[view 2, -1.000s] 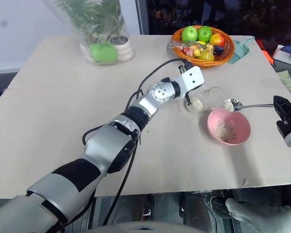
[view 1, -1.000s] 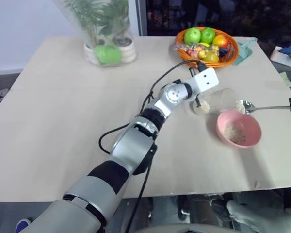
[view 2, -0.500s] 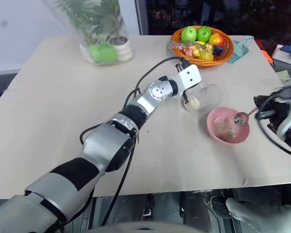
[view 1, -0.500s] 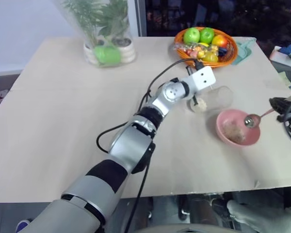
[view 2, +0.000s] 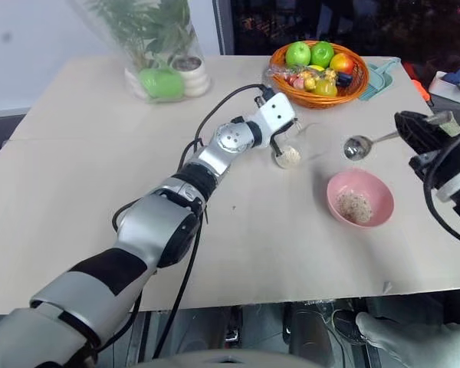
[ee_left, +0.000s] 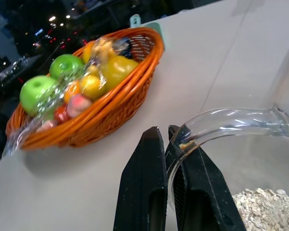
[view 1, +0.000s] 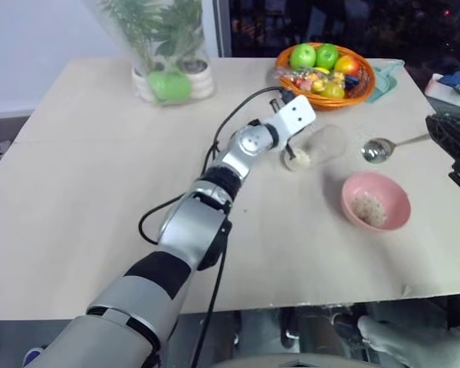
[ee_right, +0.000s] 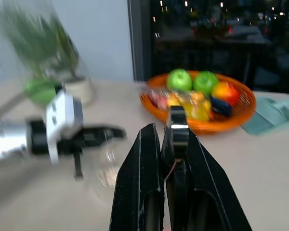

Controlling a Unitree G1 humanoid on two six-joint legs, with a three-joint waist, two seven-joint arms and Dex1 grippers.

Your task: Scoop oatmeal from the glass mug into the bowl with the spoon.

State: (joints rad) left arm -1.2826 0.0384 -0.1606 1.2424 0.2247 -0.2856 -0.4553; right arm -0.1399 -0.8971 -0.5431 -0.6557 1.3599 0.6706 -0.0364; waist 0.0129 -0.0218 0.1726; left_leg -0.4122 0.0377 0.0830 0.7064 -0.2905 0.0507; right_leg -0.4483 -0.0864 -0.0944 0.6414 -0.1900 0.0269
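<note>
The glass mug (view 1: 320, 145) is seen held tilted above the table (view 1: 84, 192), just near of the orange basket (view 1: 364, 84), with its mouth toward the right. A small heap of oatmeal (view 1: 297, 159) lies in it at the left end. Its clear handle (ee_left: 231, 120) is pinched between the pressed-together fingers of the left gripper (ee_left: 169, 139).

The pink bowl (view 1: 376, 202) stands upright on the table, to the right of and nearer than the mug, apart from it. A thin patch of oatmeal (view 1: 366, 208) is held in its bottom.

The spoon (view 1: 391, 146) is held level, to the right of the mug and beyond the bowl. Its handle is clamped by the closed fingers of the right gripper (ee_right: 166, 132). No grains are seen in its oval end.

Green apples (view 1: 316, 55) and other fruit are held in the basket. At the far left, green plants are held in white pots inside clear plastic wrap.
</note>
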